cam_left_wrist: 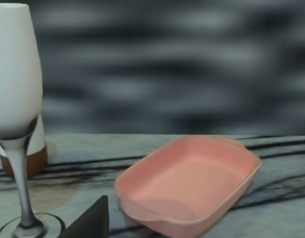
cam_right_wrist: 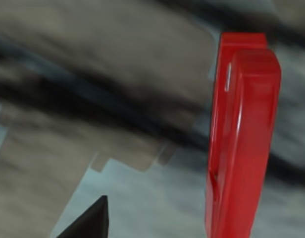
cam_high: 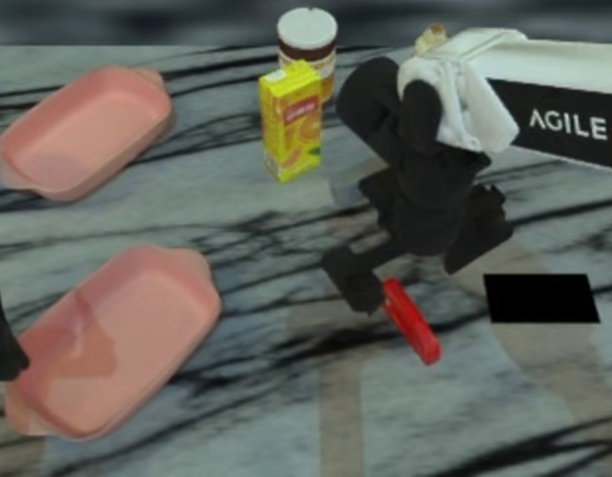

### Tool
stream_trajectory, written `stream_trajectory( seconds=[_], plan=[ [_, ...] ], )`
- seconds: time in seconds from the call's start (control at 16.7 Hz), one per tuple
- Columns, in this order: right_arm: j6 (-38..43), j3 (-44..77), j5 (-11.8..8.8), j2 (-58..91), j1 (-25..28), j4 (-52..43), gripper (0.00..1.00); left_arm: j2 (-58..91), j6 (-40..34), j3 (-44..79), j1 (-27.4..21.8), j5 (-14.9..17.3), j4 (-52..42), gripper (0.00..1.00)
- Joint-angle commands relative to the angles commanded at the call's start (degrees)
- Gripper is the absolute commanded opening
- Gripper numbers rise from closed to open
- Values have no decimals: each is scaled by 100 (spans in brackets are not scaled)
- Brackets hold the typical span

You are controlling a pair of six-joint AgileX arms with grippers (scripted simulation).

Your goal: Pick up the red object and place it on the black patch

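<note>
Right pincer (cam_high: 385,288) hovers at the red object (cam_high: 411,321) near the counter's (cam_high: 236,229) middle; its spread I cannot tell. Grasp comes next, then the black patch (cam_high: 541,298).

Taking the black patch (cam_high: 541,297) as my landmark: it lies bare and flat, nothing standing on it. Between it and the red bar (cam_high: 411,321) to its left is open marble, so a straight path across is free. My right gripper (cam_high: 378,288) hangs at the bar's far end, left of the patch, and my right arm (cam_high: 455,119) reaches in over the table beyond the patch, crowding the room above there. Well left and beyond the patch stand a yellow carton (cam_high: 290,120) and a jar (cam_high: 307,42) behind it. Two pink trays (cam_high: 82,129) (cam_high: 112,338) fill the far left side. The near side of the patch is open.
</note>
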Motion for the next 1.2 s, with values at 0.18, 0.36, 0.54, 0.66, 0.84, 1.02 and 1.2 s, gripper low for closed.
stream_trajectory(
  seconds=[0.18, 0.36, 0.54, 0.66, 0.84, 1.02, 1.2],
  plan=[
    [16, -489, 2, 246, 12, 766, 100, 0, 0, 0, 0, 0, 0, 100],
    [25, -691, 3, 364, 21, 1033, 100, 0, 0, 0, 0, 0, 0, 100],
    [25, -691, 3, 364, 21, 1033, 100, 0, 0, 0, 0, 0, 0, 100],
    [25, -691, 3, 364, 21, 1033, 85, 0, 0, 0, 0, 0, 0, 100],
    [25, -691, 3, 364, 21, 1033, 62, 0, 0, 0, 0, 0, 0, 100],
    [25, -691, 3, 364, 21, 1033, 40, 0, 0, 0, 0, 0, 0, 100],
    [25, -691, 3, 364, 21, 1033, 17, 0, 0, 0, 0, 0, 0, 100]
  ],
)
